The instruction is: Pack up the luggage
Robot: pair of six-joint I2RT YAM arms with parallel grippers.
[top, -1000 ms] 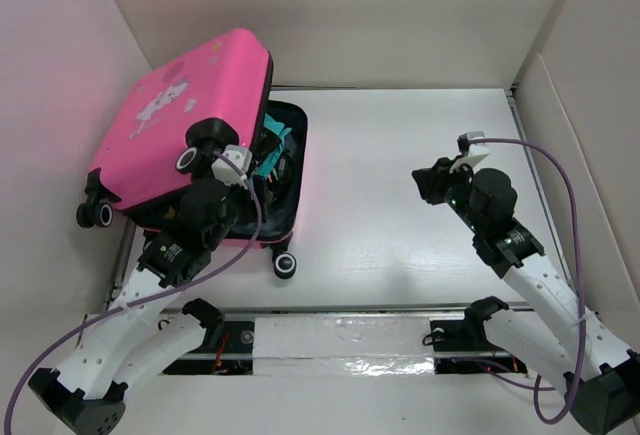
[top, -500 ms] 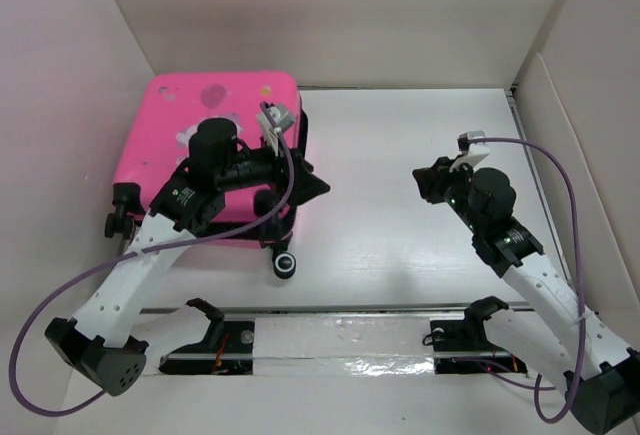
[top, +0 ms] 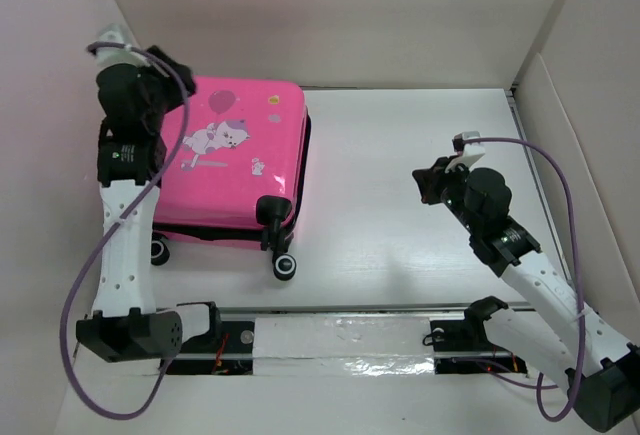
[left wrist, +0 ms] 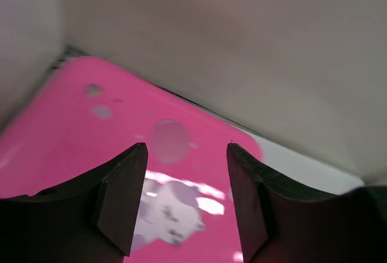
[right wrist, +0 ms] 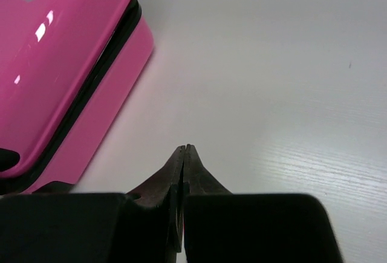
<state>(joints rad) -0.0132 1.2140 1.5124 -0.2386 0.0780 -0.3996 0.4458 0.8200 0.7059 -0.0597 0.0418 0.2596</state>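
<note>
One luggage [top: 225, 160], lid shut, lying flat on the table [top: 400, 145] with the printed shell up. Its long axis runs near-far, wheel end toward the arm bases; three black wheels [top: 285, 266] show. The print has one cartoon animal and one balloon; the smaller marks are too small to read. Left gripper [left wrist: 184, 193] is up over the far-left corner, luggage just below it, jaws apart and empty. Right gripper [right wrist: 183, 149] has its jaws together, holding nothing, over bare table, luggage off to its left, well apart.
</note>
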